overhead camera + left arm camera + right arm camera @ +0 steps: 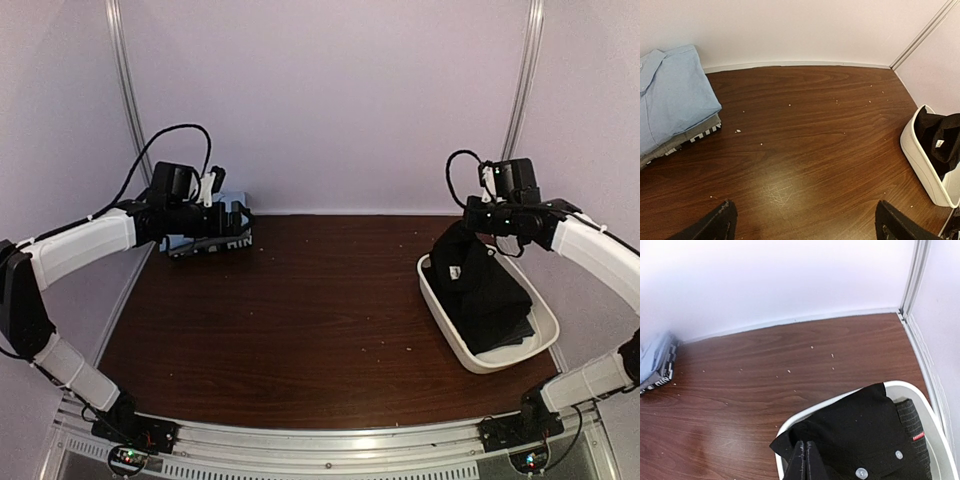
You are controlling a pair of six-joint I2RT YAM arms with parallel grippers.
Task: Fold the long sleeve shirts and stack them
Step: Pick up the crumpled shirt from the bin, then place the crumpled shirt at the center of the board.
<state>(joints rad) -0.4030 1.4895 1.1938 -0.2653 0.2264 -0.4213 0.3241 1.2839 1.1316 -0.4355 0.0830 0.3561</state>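
At the right side of the tabletop (300,330), inside a white plastic tub (500,362):

Item: one black shirt (485,290), button-up, crumpled, with small white buttons (860,472) exposed. A second dark garment (914,417), finely patterned and carrying a red tag, is wedged between it and the tub wall.

Grip: the right fingers (800,460) are pressed together on a fold of the black shirt, and from above the cloth is seen rising to a peak beneath them. The left fingers (715,225) are spread wide with nothing between them, and are held over the far left of the tabletop near a stack of folded shirts (670,100), light blue on top and checked at the bottom.

Handling, as judged: the cloth is soft, limp and light, with no stiffness to be relied on. It is expected to drape and trail from any single pinch. It is not fragile, but it is liable to snag on the tub rim or drag its neighbour along.

Recommended hold: the collar or a shoulder seam, where the fabric is doubled and the shape can be read. The buttons are best avoided, being hard and slippery.
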